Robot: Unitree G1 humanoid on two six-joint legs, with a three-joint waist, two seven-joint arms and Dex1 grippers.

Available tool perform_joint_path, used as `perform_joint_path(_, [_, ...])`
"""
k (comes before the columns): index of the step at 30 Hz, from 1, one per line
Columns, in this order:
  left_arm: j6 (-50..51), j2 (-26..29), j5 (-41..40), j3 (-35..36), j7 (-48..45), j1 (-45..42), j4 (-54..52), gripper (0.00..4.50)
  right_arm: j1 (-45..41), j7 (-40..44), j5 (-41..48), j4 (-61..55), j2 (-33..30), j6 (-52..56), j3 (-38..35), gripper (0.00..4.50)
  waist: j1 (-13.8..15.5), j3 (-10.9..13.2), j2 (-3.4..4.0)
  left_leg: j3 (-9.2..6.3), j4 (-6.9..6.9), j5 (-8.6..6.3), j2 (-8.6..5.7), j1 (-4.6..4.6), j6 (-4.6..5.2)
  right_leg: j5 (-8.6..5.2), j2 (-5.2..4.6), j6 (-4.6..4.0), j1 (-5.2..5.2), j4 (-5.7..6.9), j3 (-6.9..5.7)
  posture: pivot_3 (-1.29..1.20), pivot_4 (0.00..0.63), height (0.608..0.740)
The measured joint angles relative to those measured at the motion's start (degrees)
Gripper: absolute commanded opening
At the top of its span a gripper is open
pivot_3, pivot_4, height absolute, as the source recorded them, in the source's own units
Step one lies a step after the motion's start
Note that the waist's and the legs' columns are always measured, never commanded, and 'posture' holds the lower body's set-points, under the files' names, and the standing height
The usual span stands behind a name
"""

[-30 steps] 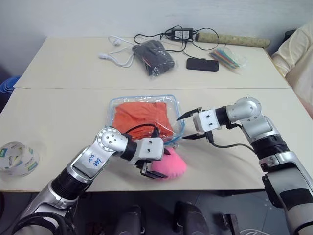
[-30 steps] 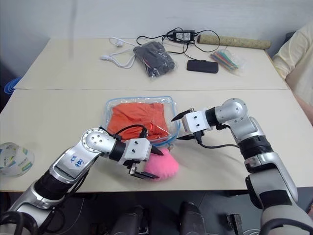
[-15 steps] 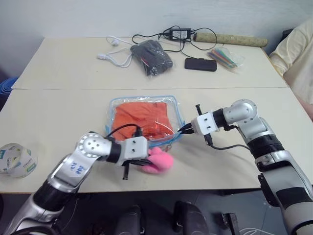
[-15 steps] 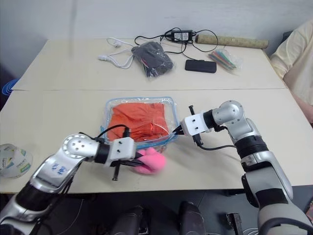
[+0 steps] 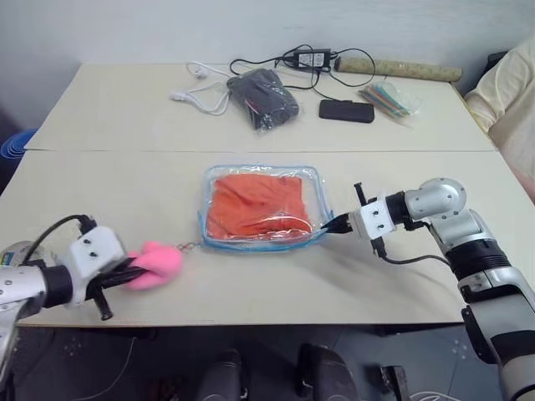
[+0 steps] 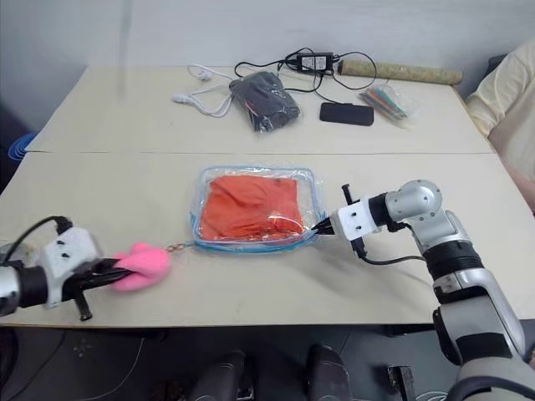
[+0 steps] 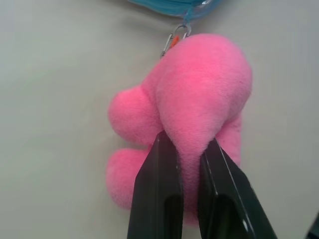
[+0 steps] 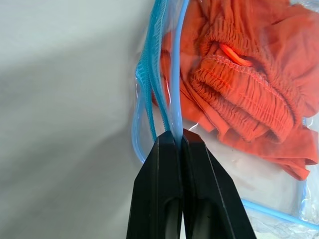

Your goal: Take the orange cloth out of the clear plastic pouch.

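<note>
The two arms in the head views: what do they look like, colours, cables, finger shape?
Both arms are silver-grey metal with black bands at the joints. Each wrist ends in a white boxy block; the right gripper and left gripper each have two slim black tapered fingers. A thin black cable loops from each wrist block. The right arm has a rounded silver elbow housing.

The pouch (image 5: 264, 209) is clear, glossy plastic with ribbed light-blue trim; the cloth (image 8: 249, 74) inside is matt orange fabric with gathered, stitched elastic — slightly crinkled. The plush (image 7: 194, 114) is fluffy pink pile on a small metal clip (image 7: 174, 40). The table (image 5: 117, 188) is smooth, matt beige.
</note>
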Motion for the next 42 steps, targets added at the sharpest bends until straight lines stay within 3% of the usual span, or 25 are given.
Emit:
perform_joint_path(3, [-0.3,0.0,-0.7,-1.1,0.8,-2.5,1.2,0.02,0.5,-0.1,0.3,-0.3,0.0,0.8,0.0,0.0,-0.1,0.0,0.0,0.02,-0.01,0.0,0.0,-0.01,0.0,0.0,0.0,0.0,-0.02,0.0,0.01,0.0,0.15,0.74])
perform_joint_path(6, [-0.2,-0.2,-0.9,-3.2,2.1,-3.3,1.5,0.01,0.5,-0.3,0.6,-0.6,0.0,3.4,0.0,0.65,-0.2,0.0,0.0,0.03,-0.03,0.0,0.0,-0.01,-0.01,0.0,0.01,0.0,-0.03,0.01,0.02,0.0,0.15,0.74])
perform_joint_path(7, [-0.2,-0.3,-1.0,-3.6,2.3,-3.3,1.5,0.73,0.6,-0.3,0.8,-0.8,0.0,4.3,0.0,0.98,-0.2,0.0,0.0,0.03,-0.03,0.0,0.0,0.0,-0.01,0.0,0.01,0.0,-0.03,0.02,0.02,0.0,0.15,0.74])
perform_joint_path(12, [1.2,-1.7,-2.5,-3.7,3.5,-2.0,1.2,2.32,3.6,-0.1,3.7,-5.4,-0.8,11.6,-2.0,2.72,-0.2,0.0,0.0,0.04,-0.04,-0.01,0.01,-0.01,-0.01,0.0,0.01,0.0,-0.04,0.01,0.02,0.0,0.15,0.74])
perform_joint_path(16, [2.2,-2.1,-4.3,0.7,3.1,2.5,-0.4,3.63,9.5,0.1,9.2,-14.5,-4.7,22.5,-6.2,4.18,0.1,0.0,0.0,0.01,-0.04,-0.02,0.01,-0.06,0.01,0.0,-0.01,0.0,-0.04,-0.05,0.0,0.0,0.15,0.74])
perform_joint_path(17, [2.5,-2.1,-4.9,2.3,2.6,3.8,-0.8,3.92,11.1,0.1,10.5,-16.7,-6.0,25.0,-7.5,4.47,0.1,0.0,0.01,0.0,-0.04,-0.02,0.01,-0.05,0.01,0.0,-0.02,0.0,-0.03,-0.06,-0.01,0.0,0.15,0.74])
perform_joint_path(19, [4.4,-2.1,-7.1,5.7,1.7,4.9,-1.0,4.48,14.0,-0.4,12.6,-20.3,-8.1,29.9,-10.2,4.5,0.1,0.0,0.0,0.0,-0.02,-0.02,0.01,-0.05,0.01,0.0,-0.02,0.0,-0.03,-0.03,-0.02,0.0,0.15,0.74])
perform_joint_path(23, [11.5,1.3,-15.8,14.1,-3.1,4.6,-3.3,4.48,20.0,-1.6,18.1,-30.1,-11.7,41.6,-14.9,4.5,0.2,0.0,0.0,-0.03,-0.02,-0.04,0.03,-0.04,-0.01,0.0,-0.04,0.0,-0.03,-0.02,-0.01,0.0,0.15,0.74])
perform_joint_path(26, [12.7,5.9,-18.3,14.6,-4.3,0.3,-4.3,4.48,23.2,-2.4,24.0,-37.6,-13.3,51.4,-17.7,4.5,0.4,0.0,0.03,-0.03,-0.02,-0.04,0.01,-0.03,0.0,0.0,-0.04,-0.01,-0.02,-0.03,-0.01,0.0,0.15,0.74])
perform_joint_path(29, [7.3,10.9,-14.6,3.8,-1.9,-8.7,-6.7,4.48,25.2,-4.4,30.7,-45.1,-13.9,61.3,-19.8,4.5,0.7,0.0,0.09,0.04,-0.04,-0.05,-0.06,0.0,0.01,0.03,-0.07,-0.01,-0.02,-0.04,0.04,0.0,0.15,0.74])
perform_joint_path(31, [2.3,11.1,-9.4,-7.2,0.8,-15.9,-7.2,4.48,26.5,-6.6,34.8,-48.9,-13.9,66.8,-21.3,4.5,1.0,0.0,0.15,0.06,-0.07,-0.06,-0.08,-0.02,0.01,0.04,-0.06,-0.02,-0.05,-0.04,0.04,0.0,0.15,0.74])
perform_joint_path(36, [-9.4,1.7,5.6,-31.4,6.0,-30.9,-1.6,4.48,30.0,-11.8,41.5,-56.1,-13.5,74.3,-24.5,4.5,1.7,0.0,0.13,0.14,-0.05,-0.06,-0.25,-0.1,0.02,0.05,0.02,0.0,-0.09,-0.04,0.03,0.0,0.15,0.74])
perform_joint_path(38, [-12.0,-1.1,9.3,-36.2,6.7,-33.3,1.5,4.48,30.8,-13.4,42.1,-57.2,-13.2,75.1,-24.8,4.5,1.6,-0.1,0.11,0.16,-0.05,-0.06,-0.25,-0.1,0.02,0.05,0.06,0.0,-0.09,-0.07,0.04,0.0,0.15,0.74])
perform_joint_path(42, [-15.6,-5.2,12.9,-40.4,7.4,-35.3,5.2,3.55,32.4,-15.8,42.7,-58.8,-12.5,76.1,-25.2,4.5,1.5,-0.1,0.1,0.15,-0.06,-0.06,-0.14,-0.09,0.02,0.05,0.11,0.0,-0.1,-0.09,0.05,0.0,0.15,0.74])
